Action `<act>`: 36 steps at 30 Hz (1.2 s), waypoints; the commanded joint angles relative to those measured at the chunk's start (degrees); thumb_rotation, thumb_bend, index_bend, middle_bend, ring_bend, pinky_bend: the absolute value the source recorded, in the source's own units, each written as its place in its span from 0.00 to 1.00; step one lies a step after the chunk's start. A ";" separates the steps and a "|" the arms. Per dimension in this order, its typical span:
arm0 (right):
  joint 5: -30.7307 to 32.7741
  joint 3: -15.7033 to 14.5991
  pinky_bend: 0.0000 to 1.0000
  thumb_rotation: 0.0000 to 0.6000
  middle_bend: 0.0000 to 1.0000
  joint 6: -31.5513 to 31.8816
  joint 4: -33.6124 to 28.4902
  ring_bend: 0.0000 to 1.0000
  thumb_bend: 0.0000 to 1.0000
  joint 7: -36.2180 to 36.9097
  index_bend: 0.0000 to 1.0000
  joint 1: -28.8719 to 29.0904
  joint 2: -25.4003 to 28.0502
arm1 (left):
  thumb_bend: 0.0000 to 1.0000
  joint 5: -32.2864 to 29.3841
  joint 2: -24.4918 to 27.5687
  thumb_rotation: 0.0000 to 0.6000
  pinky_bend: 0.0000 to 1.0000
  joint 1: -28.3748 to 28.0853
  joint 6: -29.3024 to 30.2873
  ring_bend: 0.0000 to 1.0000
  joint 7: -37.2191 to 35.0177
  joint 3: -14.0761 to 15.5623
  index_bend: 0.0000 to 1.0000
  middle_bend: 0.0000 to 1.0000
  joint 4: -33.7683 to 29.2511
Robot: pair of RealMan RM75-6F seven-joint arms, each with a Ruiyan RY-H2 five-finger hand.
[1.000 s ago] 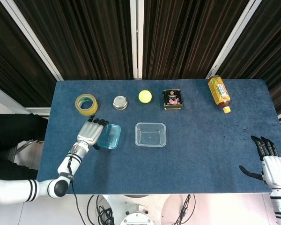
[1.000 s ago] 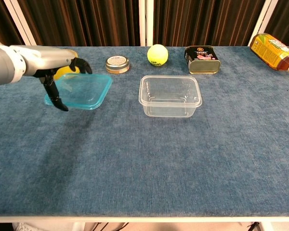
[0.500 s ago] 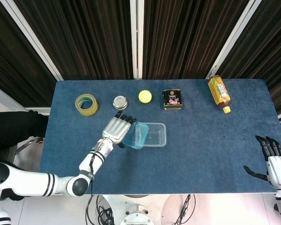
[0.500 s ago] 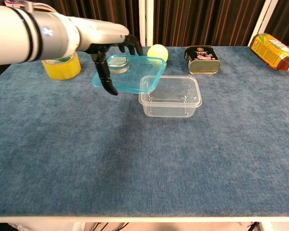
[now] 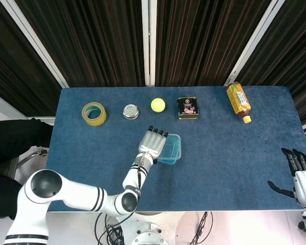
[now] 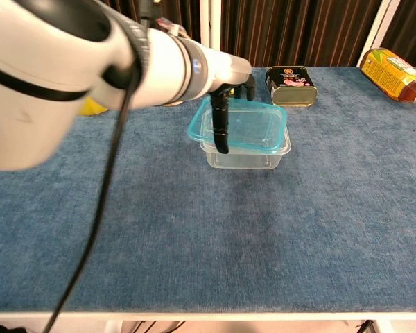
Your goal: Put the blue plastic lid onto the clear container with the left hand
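Head view: left hand (image 5: 153,142) sits over the left half of the clear container (image 5: 174,150), fingers pointing away from the robot, gripping the blue plastic lid (image 5: 169,153). The lid covers most of the container; only the container's right and far rim shows past it. Whether the lid is seated or just above the rim can't be told from this angle. Along the far side of the blue table (image 5: 219,153): yellow tape roll (image 5: 94,113), small round metal tin (image 5: 131,111), tennis ball (image 5: 158,105), dark rectangular can (image 5: 187,108), and an orange-labelled bottle (image 5: 238,101) lying on its side near the far right corner. Right hand (image 5: 302,178) is at the right edge of the table near the front, fingers spread, holding nothing.

Chest view: left hand (image 6: 225,104) comes in from the left with the forearm filling the upper left of the frame. Thumb is at the lid's (image 6: 246,128) near edge, other fingers at its far edge, so the lid is pinched. The lid lies on top of the container (image 6: 246,156), shifted slightly left, with its left corner overhanging the container rim and raised a bit; not pressed flush. The can (image 6: 291,84) is just behind the container, apart from it. The bottle (image 6: 394,75) is at the far right. The tape roll (image 6: 90,106) is mostly hidden behind the arm. Right hand not visible here.
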 commanded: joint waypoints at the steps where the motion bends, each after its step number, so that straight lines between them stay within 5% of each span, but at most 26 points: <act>1: -0.02 -0.03 0.05 1.00 0.10 0.06 0.03 0.00 0.08 0.05 0.00 -0.06 -0.06 | 0.05 -0.14 -1.64 1.00 0.11 -1.32 1.37 0.13 1.55 -0.14 0.30 0.28 1.61; 16: 0.01 -0.25 0.05 1.00 0.10 1.17 -0.60 0.00 0.08 -0.47 0.00 -1.14 0.04 | 0.05 8.48 -7.05 1.00 0.10 -0.52 5.12 0.13 3.91 4.54 0.30 0.28 6.41; 25: 0.06 -0.25 0.05 1.00 0.10 1.39 -0.72 0.00 0.08 -0.56 0.00 -1.46 -0.39 | 0.05 13.35 -5.87 1.00 0.10 2.26 1.47 0.13 3.38 6.70 0.30 0.28 10.96; 36: -0.39 -0.18 0.05 1.00 0.10 1.69 -1.01 0.00 0.08 -0.77 0.00 -1.51 -0.14 | 0.05 4.18 -1.30 1.00 0.10 2.18 -3.10 0.13 5.60 0.02 0.30 0.28 5.31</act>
